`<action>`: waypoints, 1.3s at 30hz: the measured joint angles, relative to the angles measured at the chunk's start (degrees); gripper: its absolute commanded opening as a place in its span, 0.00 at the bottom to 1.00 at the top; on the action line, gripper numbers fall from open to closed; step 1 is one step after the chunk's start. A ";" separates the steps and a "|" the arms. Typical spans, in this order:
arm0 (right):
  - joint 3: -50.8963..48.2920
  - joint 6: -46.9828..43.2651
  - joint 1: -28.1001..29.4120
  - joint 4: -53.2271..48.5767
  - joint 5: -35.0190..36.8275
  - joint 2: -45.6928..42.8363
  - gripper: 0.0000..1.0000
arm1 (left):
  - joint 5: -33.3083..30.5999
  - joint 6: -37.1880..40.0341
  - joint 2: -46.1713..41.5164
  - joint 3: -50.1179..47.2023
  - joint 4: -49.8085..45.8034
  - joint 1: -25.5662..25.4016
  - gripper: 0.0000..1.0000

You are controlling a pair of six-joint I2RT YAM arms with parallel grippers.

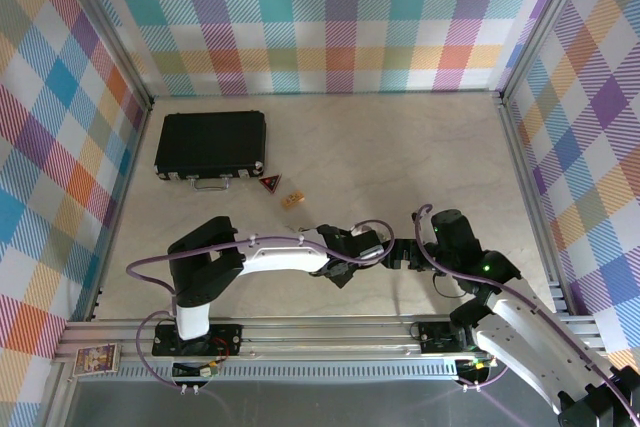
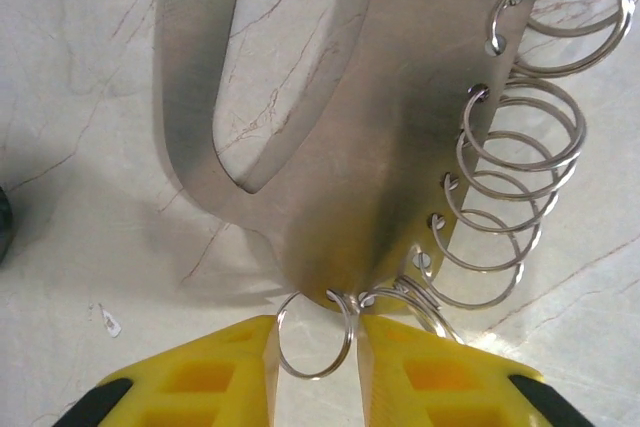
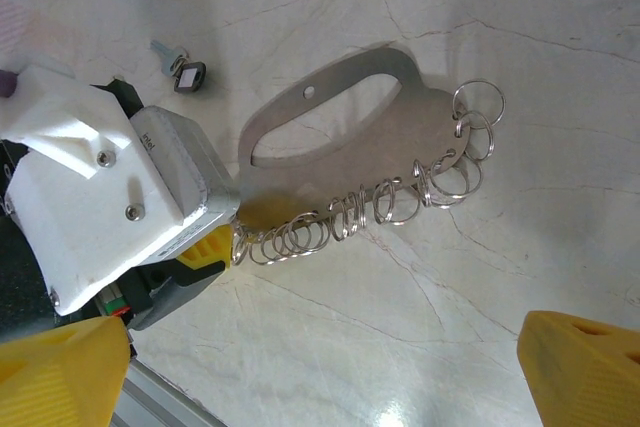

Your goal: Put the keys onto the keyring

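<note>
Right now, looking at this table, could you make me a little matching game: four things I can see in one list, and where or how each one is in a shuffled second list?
Things:
1. black case
2. wooden block
3. metal plate
4. right gripper

Descriptions:
A. jaws wide open
B. wire rings along one edge
C. lying at the far left
D. next to the red triangle tag

Pairs: 1-C, 2-D, 3-B, 4-A

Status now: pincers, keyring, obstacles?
Left pincer astride one ring on the plate, grip unclear. Right pincer open, empty. Keyring lies off the plate, untouched. No obstacle seen.
</note>
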 measured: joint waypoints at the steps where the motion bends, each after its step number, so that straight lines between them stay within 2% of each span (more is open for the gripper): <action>1: 0.00 0.00 0.00 -0.04 0.17 0.00 0.99 | -0.26 0.00 0.11 0.07 -0.07 -0.04 0.28; 39: -0.79 0.00 -0.04 -3.04 2.97 -1.36 0.99 | -5.18 2.34 3.54 2.82 -4.96 -1.68 0.20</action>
